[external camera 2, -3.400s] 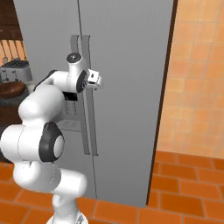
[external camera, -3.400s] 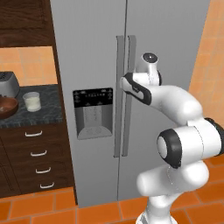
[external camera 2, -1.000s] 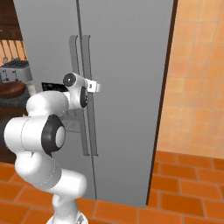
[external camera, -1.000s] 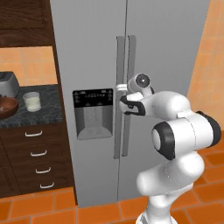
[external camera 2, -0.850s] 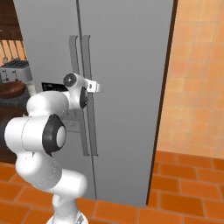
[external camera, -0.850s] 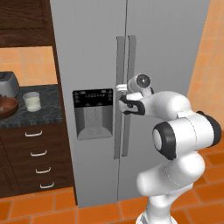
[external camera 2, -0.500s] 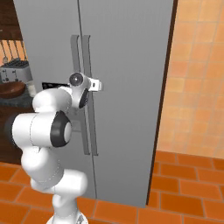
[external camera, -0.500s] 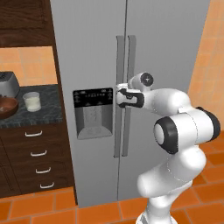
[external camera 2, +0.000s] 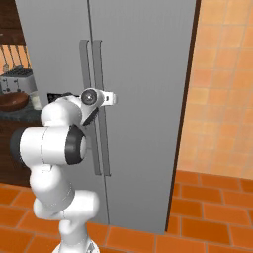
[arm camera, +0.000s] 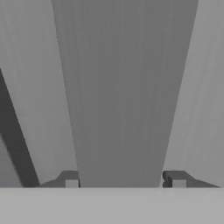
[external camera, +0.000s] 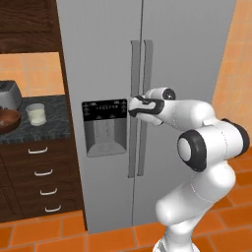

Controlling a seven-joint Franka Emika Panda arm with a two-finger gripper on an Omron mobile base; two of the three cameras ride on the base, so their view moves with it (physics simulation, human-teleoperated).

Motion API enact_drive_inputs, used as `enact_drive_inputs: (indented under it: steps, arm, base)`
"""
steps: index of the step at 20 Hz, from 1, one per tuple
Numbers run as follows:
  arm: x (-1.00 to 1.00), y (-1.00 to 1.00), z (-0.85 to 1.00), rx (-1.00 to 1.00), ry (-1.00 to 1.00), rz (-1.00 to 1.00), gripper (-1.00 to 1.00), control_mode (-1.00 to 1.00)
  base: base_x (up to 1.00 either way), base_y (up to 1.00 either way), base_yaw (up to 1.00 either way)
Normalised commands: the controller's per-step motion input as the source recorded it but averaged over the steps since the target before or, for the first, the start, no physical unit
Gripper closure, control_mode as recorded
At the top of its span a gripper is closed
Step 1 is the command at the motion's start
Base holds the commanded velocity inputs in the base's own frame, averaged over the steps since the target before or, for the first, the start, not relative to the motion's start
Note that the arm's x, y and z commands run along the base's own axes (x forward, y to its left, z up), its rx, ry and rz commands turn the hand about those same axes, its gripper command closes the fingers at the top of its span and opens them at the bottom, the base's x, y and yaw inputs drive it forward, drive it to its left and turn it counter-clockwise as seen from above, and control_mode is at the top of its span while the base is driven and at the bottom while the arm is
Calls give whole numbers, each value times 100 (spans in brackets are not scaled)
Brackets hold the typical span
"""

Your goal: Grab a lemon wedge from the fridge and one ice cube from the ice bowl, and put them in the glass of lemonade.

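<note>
**Claw straddling the fridge handle**

We see the claw point(arm camera: 122, 181), one fingertip point(arm camera: 70, 180) on each side of a handle point(external camera: 134, 108) of the shut fridge point(external camera: 197, 54), gripping the handle. Left of it, the dark counter point(external camera: 54, 129) carries the glass of lemonade point(external camera: 36, 113), ice bowl point(external camera: 8, 120) and toaster point(external camera 2: 17, 79). Orange tiles point(external camera 2: 207, 217) underfoot; we read no lettering.

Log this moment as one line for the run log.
phase: gripping fridge handle | gripper: closed on handle | doors: closed | glass of lemonade: on counter
</note>
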Motion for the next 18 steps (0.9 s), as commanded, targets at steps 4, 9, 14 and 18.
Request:
enact_drive_inputs:
  steps: [4, 9, 14, 18]
  arm:
    - [18, 4, 0, -7, 12, 0, 100, -100]
    - [14, -31, 0, -11, 7, -6, 100, -100]
    - [-5, -73, 14, -1, 6, -19, 100, -100]
    - [-18, -71, 34, 0, 14, -18, 100, -100]
  base:
    - [0, 0, 0]
    - [0, 0, 0]
    - [0, 0, 0]
    - [0, 0, 0]
